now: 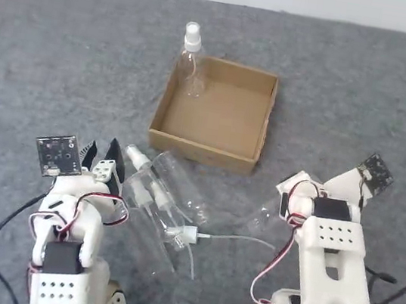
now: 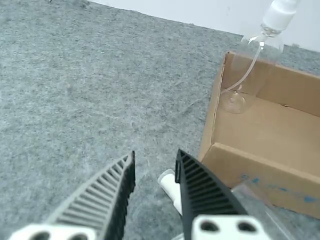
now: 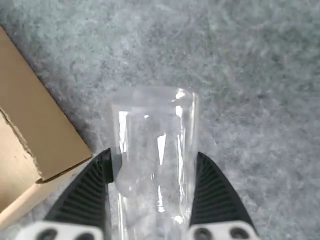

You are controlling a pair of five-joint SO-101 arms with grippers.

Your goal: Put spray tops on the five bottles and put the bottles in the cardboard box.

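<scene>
The grey carpeted worktop (image 1: 43, 44) carries an open cardboard box (image 1: 257, 122) in the middle, beyond both arms. It holds one clear bottle (image 1: 190, 66) with a white spray top fitted. The bottle stands in the far left corner, long axis about upright, nozzle upward.

The left arm (image 1: 65, 254) sits at the near left. Its left jaws are parted with a clear gap and grip nothing, hanging just above the carpet short of the box's near left corner. A white spray top (image 2: 170, 187) lies right beside one finger.

The right arm (image 1: 330, 247) sits at the near right. Its right jaws are clamped on the sides of a clear held bottle (image 3: 152, 160), low over the carpet just off the box's near right corner. The bottle's long axis runs straight out from the wrist, flat end leading.

Between the arms, a heap of clear bottles (image 1: 162, 192) lies on its side, slanting from the box's near left corner toward the near edge; I cannot tell how many. A loose spray head (image 1: 189, 234) lies at its near end, with the thin tube pointing toward the right arm
</scene>
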